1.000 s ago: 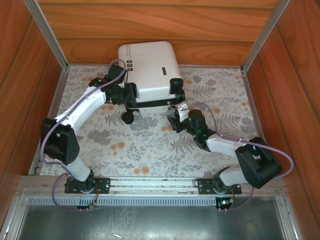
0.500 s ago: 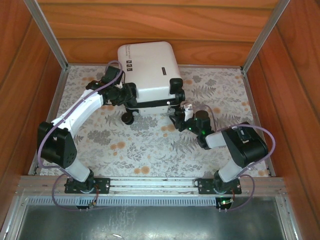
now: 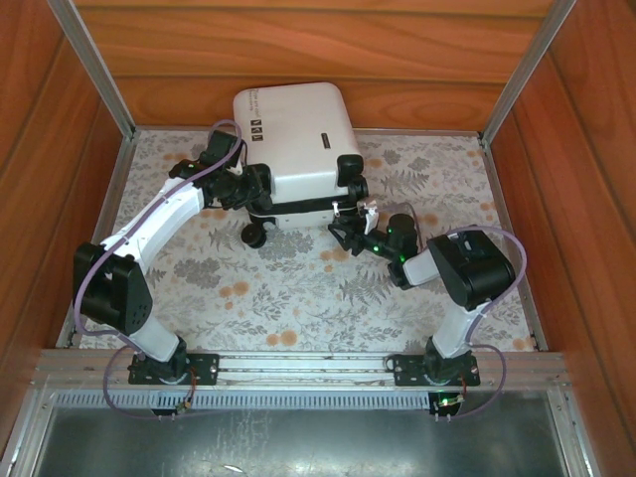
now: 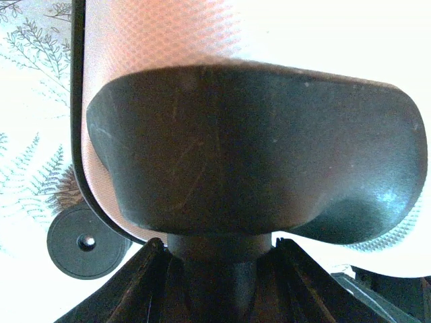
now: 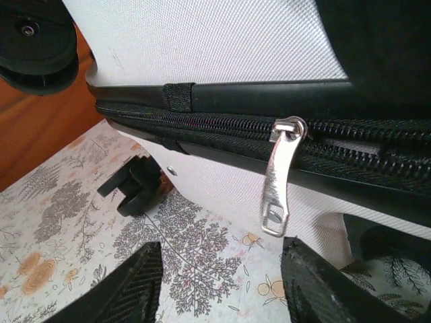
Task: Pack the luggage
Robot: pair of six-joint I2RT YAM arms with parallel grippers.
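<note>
Resting at the far middle of the floral-patterned surface [image 3: 298,298], the luggage [image 3: 298,139], a small glossy white hard-shell suitcase with black wheels and trim, sits close against the brown wooden wall [image 3: 298,50]. The left fingers [image 3: 260,189] are at its near left corner, clamped on a black rounded wheel housing [image 4: 249,155]. The right fingers [image 3: 343,231] sit by its near right corner, spread apart and holding nothing. A silver metal zipper pull [image 5: 279,182] hangs from the black zipper [image 5: 202,124] just above the gap between them.
</note>
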